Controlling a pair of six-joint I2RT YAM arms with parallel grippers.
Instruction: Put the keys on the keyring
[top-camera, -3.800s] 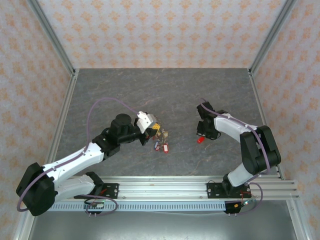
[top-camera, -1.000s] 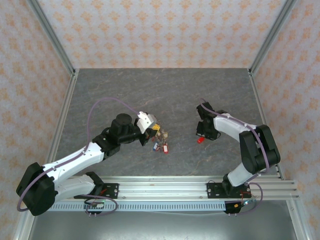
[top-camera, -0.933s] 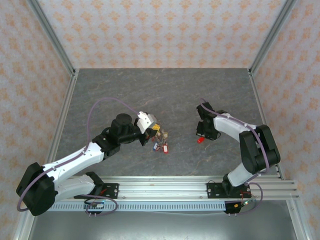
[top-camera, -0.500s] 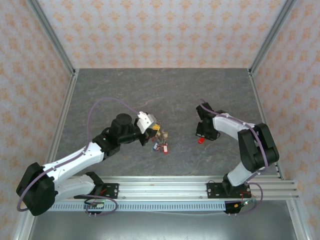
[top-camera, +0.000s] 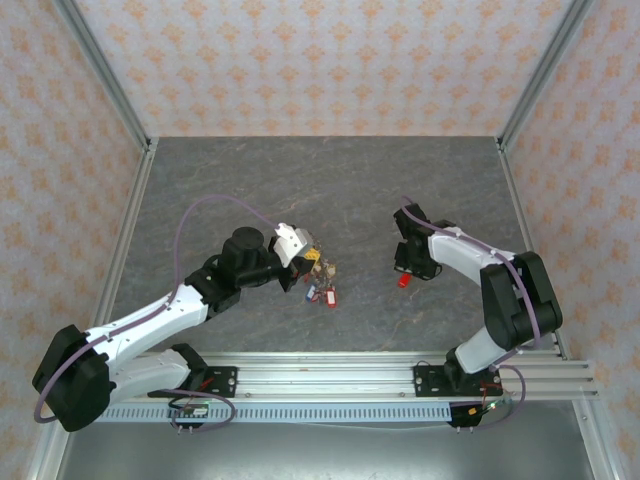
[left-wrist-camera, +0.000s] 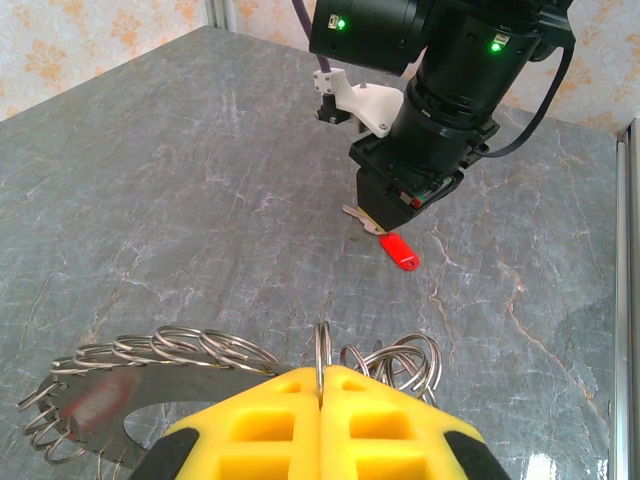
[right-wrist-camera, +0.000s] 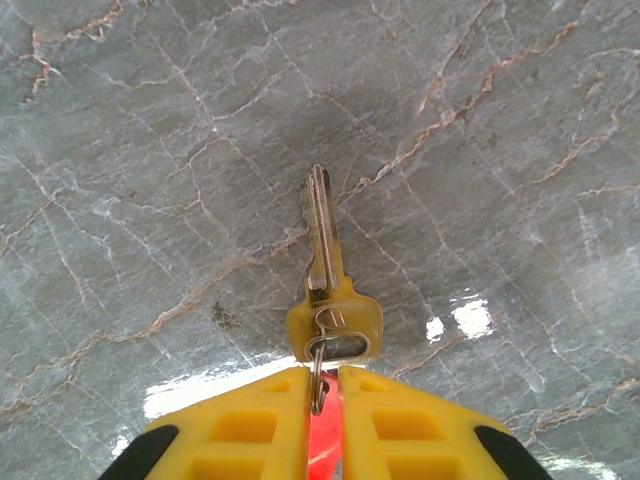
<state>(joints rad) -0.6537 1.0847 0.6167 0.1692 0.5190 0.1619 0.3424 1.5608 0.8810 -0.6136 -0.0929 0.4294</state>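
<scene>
The keyring (left-wrist-camera: 140, 388), a flat grey disc with thin wire rings threaded along its rim, is held up just left of the tabletop's (top-camera: 330, 180) middle. The left gripper (left-wrist-camera: 322, 372) has its yellow fingers (left-wrist-camera: 260, 420) clenched on one of those wire rings. A small cluster of tagged keys (top-camera: 322, 293), red with a touch of blue, sits just below the disc in the top view, nearer the front rail (top-camera: 340, 375). Well apart to the right, across a bare strip of grey marbled surface, a loose key (right-wrist-camera: 322, 262) lies flat with its blade pointing away from the right gripper (right-wrist-camera: 322, 385). That gripper's fingers (right-wrist-camera: 400, 420) are drawn nearly together, with the key's little ring between them, and its red tag (left-wrist-camera: 400, 250) trails out on the surface beside them. Both grippers work in the near half. Beyond them the tabletop runs open to the patterned back wall (top-camera: 320, 60), and in the top view each arm overlaps a metal side rail (top-camera: 128, 240).
</scene>
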